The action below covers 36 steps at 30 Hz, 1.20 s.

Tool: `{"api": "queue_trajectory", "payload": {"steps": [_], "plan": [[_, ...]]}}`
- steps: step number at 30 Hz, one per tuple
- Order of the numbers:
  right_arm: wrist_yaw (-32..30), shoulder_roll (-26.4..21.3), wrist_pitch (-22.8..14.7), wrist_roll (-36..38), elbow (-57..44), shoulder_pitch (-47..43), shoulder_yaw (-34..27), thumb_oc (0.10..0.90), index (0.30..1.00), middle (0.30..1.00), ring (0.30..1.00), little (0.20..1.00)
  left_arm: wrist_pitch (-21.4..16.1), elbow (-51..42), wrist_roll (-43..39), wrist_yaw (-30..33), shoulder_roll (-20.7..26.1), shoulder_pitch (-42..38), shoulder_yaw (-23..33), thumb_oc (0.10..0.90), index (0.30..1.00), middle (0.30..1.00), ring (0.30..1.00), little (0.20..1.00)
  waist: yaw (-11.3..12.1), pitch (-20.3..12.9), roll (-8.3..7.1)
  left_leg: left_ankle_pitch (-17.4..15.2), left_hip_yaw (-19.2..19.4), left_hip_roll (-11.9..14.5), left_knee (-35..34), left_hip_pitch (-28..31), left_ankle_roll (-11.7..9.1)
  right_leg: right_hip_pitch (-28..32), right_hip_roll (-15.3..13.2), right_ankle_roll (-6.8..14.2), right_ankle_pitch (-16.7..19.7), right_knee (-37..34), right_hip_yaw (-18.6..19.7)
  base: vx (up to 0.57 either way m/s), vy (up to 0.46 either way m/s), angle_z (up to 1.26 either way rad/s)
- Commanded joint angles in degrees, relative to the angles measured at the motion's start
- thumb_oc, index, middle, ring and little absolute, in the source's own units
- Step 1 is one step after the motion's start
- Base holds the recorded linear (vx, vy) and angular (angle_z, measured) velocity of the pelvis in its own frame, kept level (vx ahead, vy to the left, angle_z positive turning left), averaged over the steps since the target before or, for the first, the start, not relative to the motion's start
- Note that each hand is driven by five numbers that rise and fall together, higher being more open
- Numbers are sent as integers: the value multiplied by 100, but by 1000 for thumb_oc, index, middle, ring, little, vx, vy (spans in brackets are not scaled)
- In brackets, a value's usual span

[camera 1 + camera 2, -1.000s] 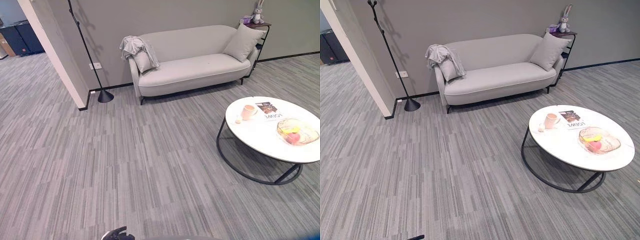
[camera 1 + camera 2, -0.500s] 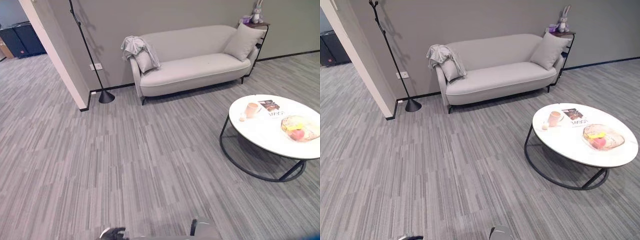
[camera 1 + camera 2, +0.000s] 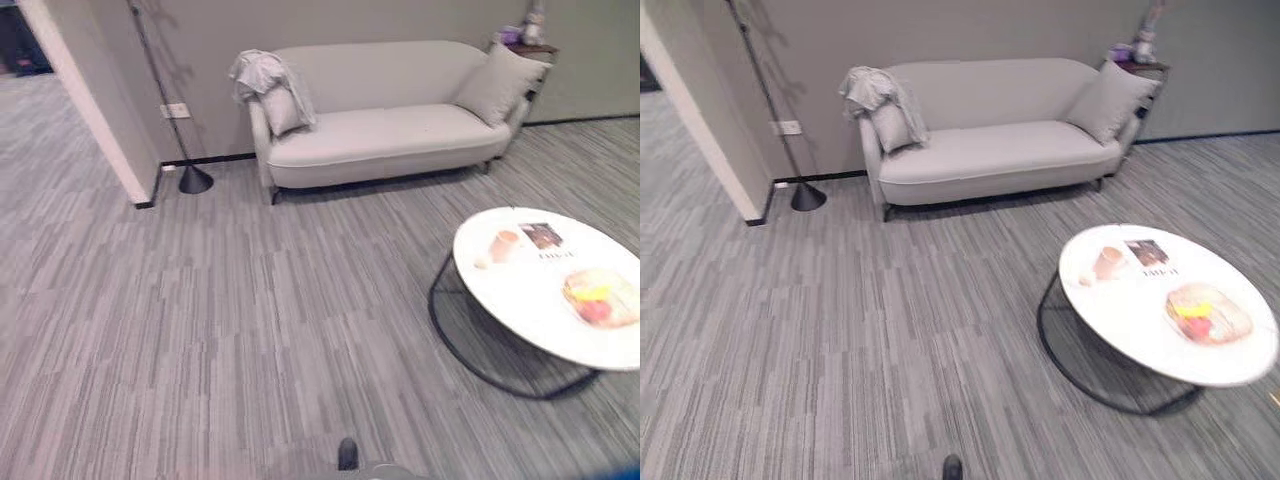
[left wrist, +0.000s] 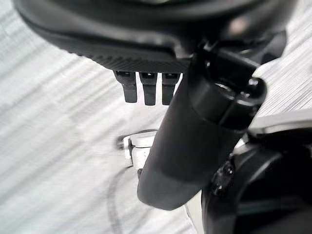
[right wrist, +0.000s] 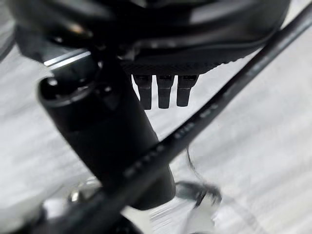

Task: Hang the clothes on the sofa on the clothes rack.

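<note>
1. The sofa (image 3: 385,125) is standing against the grey wall, and everything below is placed from it.
2. The clothes (image 3: 258,72), a pale grey garment, are lying draped over the sofa's left arm and the cushion (image 3: 284,108) leaning there.
3. The clothes rack (image 3: 165,95), a thin dark pole on a round base, is standing just left of the sofa, beside a wall socket (image 3: 174,110).
4. A second cushion (image 3: 496,86) is leaning at the sofa's right end, next to a small side shelf (image 3: 527,48).
5. A round white coffee table is sitting in front of the sofa to the right, carrying a cup (image 3: 504,243), a magazine (image 3: 541,236) and a bowl of fruit (image 3: 600,297).
6. The left hand (image 4: 146,53) is hanging over the carpet, fingers (image 4: 148,91) relaxed and apart, holding nothing.
7. The right hand (image 5: 165,53) is hanging likewise, fingers (image 5: 165,93) loose and holding nothing.
</note>
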Motion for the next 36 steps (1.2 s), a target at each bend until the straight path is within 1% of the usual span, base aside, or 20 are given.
{"api": "queue_trajectory", "payload": {"steps": [1, 3, 4, 5, 6, 7, 8, 10, 15, 17, 19, 20, 22, 24, 25, 26, 29, 30, 32, 36], "plan": [[-90, 139, -402, 30, -724, -981, -37, 800, 900, 900, 900, 900, -235, -304, -290, 274, 44, -715, 116, 800, 900, 900, 900, 900, 131, 577, -127, 1919, 628, 864, 605, -736, 651, 376, -83, 77, -284, -209, 451, 358, -320, 42], [-131, 124, -392, -34, -767, -1044, 21, 800, 900, 900, 900, 900, -245, -366, -424, 279, 61, -744, 184, 800, 900, 900, 900, 900, 210, 657, -163, 1617, 722, 812, 799, -1038, 748, 519, -134, 79, -321, -259, 454, 226, -70, 15], [-200, 111, -386, -68, -750, -1194, 76, 800, 900, 900, 900, 900, -297, -431, -749, 329, 71, -766, 313, 800, 900, 900, 900, 900, 327, 722, -188, 1159, 649, 179, 494, -1535, 695, 728, -277, 174, -336, -372, 377, 244, 10, 7], [-200, 111, -386, -68, -750, -1194, 76, 800, 900, 900, 900, 900, -297, -431, -749, 329, 72, -766, 313, 800, 900, 900, 900, 900, 326, 724, -190, 1161, 649, 177, 489, -1531, 695, 731, -280, 174, -336, -374, 376, 442, 147, 4], [-170, 162, -398, -47, -679, -1228, 128, 800, 900, 900, 900, 900, -366, -359, -1070, 386, 79, -754, 563, 800, 900, 900, 900, 900, 476, 671, -179, 913, 452, -544, -856, -1517, 628, 857, -398, 343, -389, -442, 375, 411, 156, 8], [-136, 182, -404, -67, -619, -1230, 140, 800, 900, 900, 900, 900, -368, -281, -1161, 387, 58, -726, 654, 800, 900, 900, 900, 900, 500, 624, -172, 1021, 277, -795, -1964, -1326, 582, 901, -424, 422, -438, -442, 345, 583, 194, 8], [-98, 204, -410, -117, -550, -1213, 149, 800, 900, 900, 900, 900, -344, -193, -1214, 377, 33, -662, 764, 800, 900, 900, 900, 900, 539, 557, -98, 1366, 119, -874, -3167, -1159, 532, 987, -343, 460, -522, -442, 313, 479, 117, 1], [-34, 261, -383, -133, -420, -1144, 137, 800, 900, 900, 900, 900, -289, 7, -1259, 296, -27, -515, 873, 800, 900, 900, 900, 900, 534, 438, 25, 1620, -96, -968, -4264, -1138, 467, 1159, -208, 437, -734, -438, 260, 486, 101, 4], [277, 361, -274, -233, -159, -896, -80, 800, 900, 900, 900, 900, -137, 398, -1165, 78, 19, -89, 1226, 800, 900, 900, 900, 900, 657, 226, -126, 1952, -225, -1060, -4264, -1047, 604, 1679, -411, 526, -1240, 340, 430, 687, 162, -3], [272, 367, -330, -417, -123, -701, -110, 800, 900, 900, 900, 900, -122, 472, -985, 53, 70, -4, 1253, 800, 900, 900, 900, 900, 740, 72, -324, 1919, -198, -1164, -4264, -694, 791, 1548, -787, 804, -519, 1148, 227, 706, 247, -40], [307, 349, -308, -544, -111, -602, -92, 800, 900, 900, 900, 900, -110, 468, -817, 42, 120, -1, 1221, 800, 900, 900, 900, 900, 724, 40, -372, 1736, -253, -1290, -4264, -283, 1021, 933, -1372, 995, 398, 2925, -118, 492, 268, -12], [307, 352, -308, -544, -111, -600, -92, 800, 900, 900, 900, 900, -110, 468, -817, 42, 123, 0, 1220, 800, 900, 900, 900, 900, 737, 48, -376, 1723, -242, -1291, -4264, -264, 1024, 965, -1372, 998, 405, 2891, -110, 418, 251, -17], [228, 364, -346, -625, -331, -578, 41, 800, 900, 900, 900, 900, -116, 324, -729, 149, 215, -140, 1048, 800, 900, 900, 900, 900, 544, 144, -277, 1382, -405, -1423, -4264, 392, 1313, 440, -2295, 874, 745, 4722, -539, 671, 431, 8], [66, 359, -401, -940, -552, -611, 212, 800, 900, 900, 900, 900, -102, 216, -609, 182, 282, -350, 873, 800, 900, 900, 900, 900, 397, 211, -171, 1215, -401, -1275, -4264, 588, 1313, -40, -2337, 661, -19, 5086, -670, 446, 190, 49], [-3, 367, -432, -1071, -723, -637, 332, 800, 900, 900, 900, 900, -132, 148, -526, 247, 301, -462, 781, 800, 900, 900, 900, 900, 304, 273, -154, 1169, -407, -1172, -4264, 667, 1236, -282, -2060, 573, -421, 4925, -615, 163, -40, 48], [-7, 367, -428, -1073, -730, -635, 333, 800, 900, 900, 900, 900, -131, 148, -524, 248, 301, -463, 785, 800, 900, 900, 900, 900, 311, 272, -143, 1156, -400, -1149, -4264, 669, 1225, -272, -2036, 553, -425, 4905, -624, 179, -109, 44], [-128, 298, -437, -1264, -1187, -720, 471, 800, 900, 900, 900, 900, -250, -191, -440, 406, 337, -735, 558, 800, 900, 900, 900, 900, 105, 391, -56, 1061, -421, -825, -4264, 815, 973, -592, -1178, 620, -714, 3423, -532, 302, -178, 47], [-216, 241, -411, -1511, -1409, -853, 630, 800, 900, 900, 900, 900, -309, -367, -451, 525, 381, -850, 533, 800, 900, 900, 900, 900, 99, 451, -7, 943, -333, -644, -4264, 893, 820, -545, -769, 764, -584, 1739, -493, 402, -220, 42], [-313, 227, -386, -1749, -1697, -942, 757, 800, 900, 900, 900, 900, -361, -518, -380, 623, 356, -899, 537, 800, 900, 900, 900, 900, 124, 482, -91, 719, -325, -602, -4264, 1099, 707, -569, -426, 986, -46, 167, -34, 474, -208, -19], [-519, 86, -367, -2224, -2390, -1080, 981, 800, 900, 900, 900, 900, -362, -391, -237, 710, 209, -844, 495, 800, 900, 900, 900, 900, 195, 526, -148, 438, -231, -422, -4264, 1442, 582, -864, -307, 1173, 434, -442, 341, 445, -126, -24]]}}
